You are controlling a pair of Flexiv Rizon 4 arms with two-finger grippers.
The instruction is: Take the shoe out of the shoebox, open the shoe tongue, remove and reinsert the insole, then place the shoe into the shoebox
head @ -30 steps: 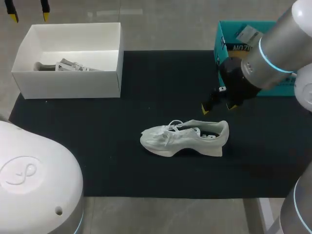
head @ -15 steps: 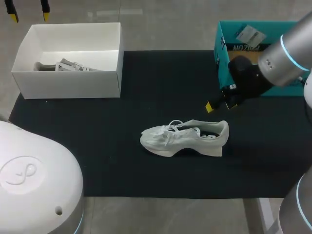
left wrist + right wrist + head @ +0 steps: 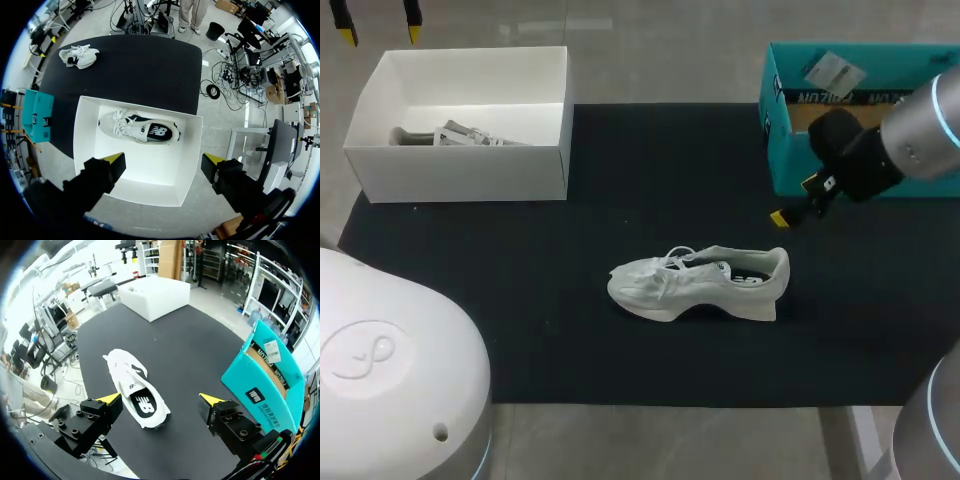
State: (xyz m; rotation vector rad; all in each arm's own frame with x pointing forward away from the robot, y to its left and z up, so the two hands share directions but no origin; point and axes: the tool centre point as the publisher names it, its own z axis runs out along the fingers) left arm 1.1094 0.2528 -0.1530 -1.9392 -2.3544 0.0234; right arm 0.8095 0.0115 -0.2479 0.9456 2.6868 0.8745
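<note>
On the mat [image 3: 620,180], shoe [image 3: 700,283] lies heel toward my right gripper [image 3: 160,400], fingers spread, empty, nearer. Left gripper [image 3: 164,160] spread above white box [image 3: 87,150].

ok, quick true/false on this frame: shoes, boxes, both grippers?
1. A white shoe stands on its sole on the black mat. True.
2. The right gripper is shut on that shoe. False: it is open, apart from the shoe, beside the teal box.
3. The white box holds a second shoe. True.
4. The left gripper hangs over the teal box. False: it is over the white box, open.
</note>
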